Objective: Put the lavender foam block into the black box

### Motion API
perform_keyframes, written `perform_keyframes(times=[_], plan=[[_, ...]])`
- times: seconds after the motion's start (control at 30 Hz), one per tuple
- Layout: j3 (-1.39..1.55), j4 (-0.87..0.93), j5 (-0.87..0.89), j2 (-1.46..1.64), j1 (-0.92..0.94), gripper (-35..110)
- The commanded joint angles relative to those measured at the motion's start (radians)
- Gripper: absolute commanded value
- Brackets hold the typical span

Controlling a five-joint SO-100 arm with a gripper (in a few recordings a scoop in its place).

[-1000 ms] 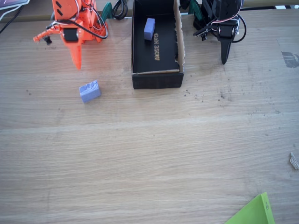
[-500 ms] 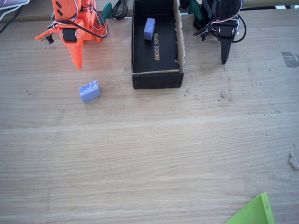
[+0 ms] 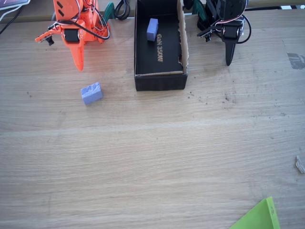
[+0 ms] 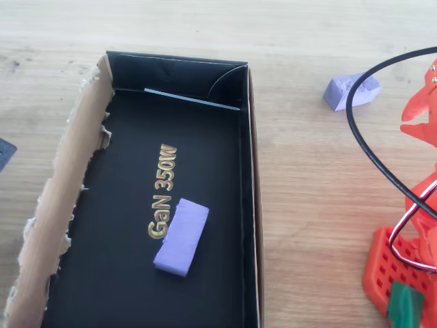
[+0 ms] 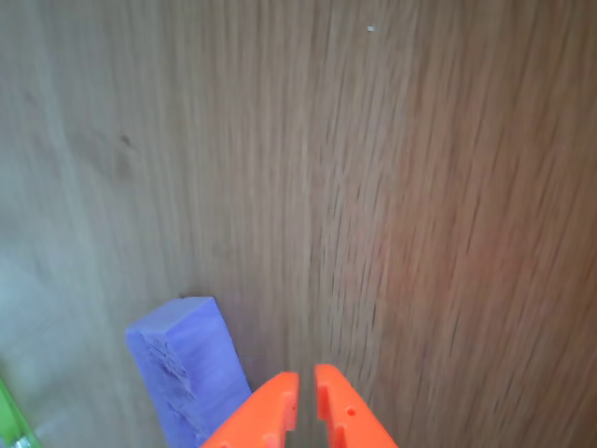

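Barely anything moved since earlier frames: orange arm's side bracket shifted slightly, blocks and box unchanged. Hand (image 5: 306, 403) nearly closed, fingertips a sliver apart, holding nothing, pointing down over tabletop (image 3: 152, 157). Lavender foam block (image 3: 91, 93) lies on tabletop just below hand tip in fixed view, jagged face up; apart from hand, not touched. Task judged at start: approach, grasp, carry, drop all left. Black box (image 3: 160, 80) sits right of hand in fixed view; holds one slimmer smooth lavender block (image 4: 181, 236) beside gold lettering.
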Motion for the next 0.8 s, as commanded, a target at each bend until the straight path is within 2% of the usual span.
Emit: perform_keyframes(times=[0.0,0.23,0.6,0.77], plan=[[0.003,0.005,-0.003,0.014,0.038,0],[0.003,-0.025,0.009,0.014,0.048,0],[0.0,-0.112,0.161,0.014,0.006,0],[-0.043,-0.084,0.239,0.014,-0.02,0]])
